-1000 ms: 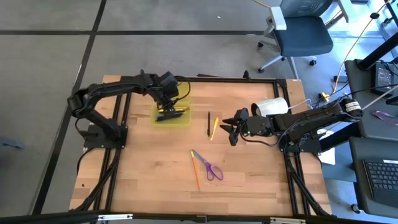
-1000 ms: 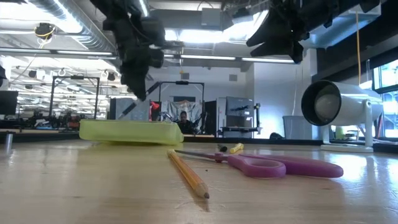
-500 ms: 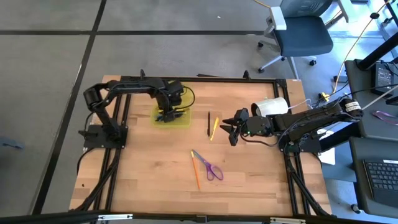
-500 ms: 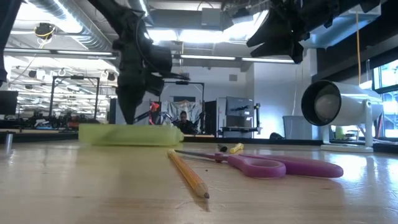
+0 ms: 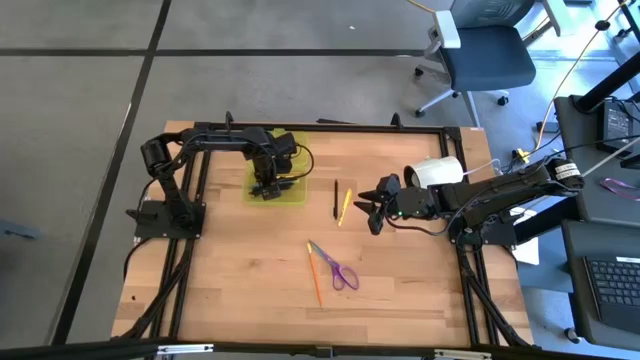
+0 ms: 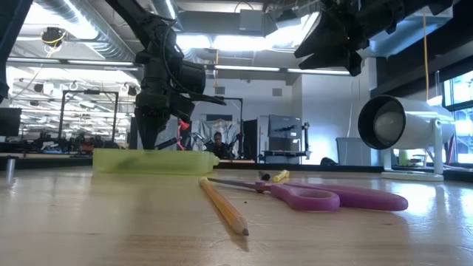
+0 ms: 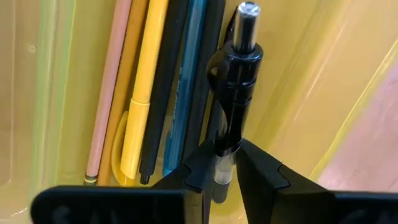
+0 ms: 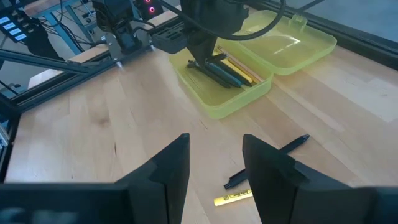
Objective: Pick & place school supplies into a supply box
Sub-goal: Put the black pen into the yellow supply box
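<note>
The yellow-green supply box (image 5: 278, 186) lies open at the table's far left, its lid (image 8: 292, 38) flat beside it. Several pens and pencils (image 7: 149, 93) lie side by side in it. My left gripper (image 5: 268, 183) reaches down into the box (image 6: 155, 160), shut on a black pen with a silver end (image 7: 239, 68). My right gripper (image 5: 368, 208) hovers open and empty right of a black pen (image 5: 336, 198) and a yellow pen (image 5: 345, 206) on the table. Purple-handled scissors (image 5: 343, 272) and an orange pencil (image 5: 315, 280) lie nearer the front. My left gripper pinches the black pen between its two fingers at the barrel's clear part (image 7: 222, 167), toward the end away from the silver cap. The fingers come from above and lie across the pen. The pen lies along the other pens inside the box; whether it rests on them I cannot tell.
A white cylinder (image 5: 435, 170) on a stand stands at the table's far right, behind my right arm; it also shows in the low view (image 6: 403, 125). Bare wood lies at the front left. A black frame runs round the table's edges.
My left gripper has gone down into the supply box with the black pen, from above the box to its inside. The pen, which hung slanting below the fingers, now lies along the pens in the box. My right arm has kept still.
</note>
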Controlling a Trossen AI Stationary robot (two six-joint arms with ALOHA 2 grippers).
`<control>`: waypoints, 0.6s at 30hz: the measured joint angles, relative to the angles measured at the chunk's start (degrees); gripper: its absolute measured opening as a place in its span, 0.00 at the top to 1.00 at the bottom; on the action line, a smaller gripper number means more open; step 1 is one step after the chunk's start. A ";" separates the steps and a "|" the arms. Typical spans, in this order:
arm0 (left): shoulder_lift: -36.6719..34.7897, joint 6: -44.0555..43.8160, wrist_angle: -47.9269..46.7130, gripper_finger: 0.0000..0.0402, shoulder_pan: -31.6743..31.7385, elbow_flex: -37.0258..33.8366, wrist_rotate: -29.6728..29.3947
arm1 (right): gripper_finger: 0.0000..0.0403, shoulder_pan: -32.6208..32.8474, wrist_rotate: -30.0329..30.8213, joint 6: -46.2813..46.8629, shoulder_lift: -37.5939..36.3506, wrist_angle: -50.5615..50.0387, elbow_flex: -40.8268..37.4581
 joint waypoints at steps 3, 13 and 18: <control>0.00 0.00 0.00 0.84 0.00 0.00 0.98 | 0.62 0.00 -0.01 0.01 0.00 -0.12 0.00; -0.80 -0.90 -0.10 0.76 -0.04 0.00 0.82 | 0.62 -0.08 -0.02 2.96 0.00 -2.31 0.00; -5.14 -1.39 0.64 0.76 0.02 0.00 1.00 | 0.62 -1.66 -0.58 6.84 1.63 -6.59 0.00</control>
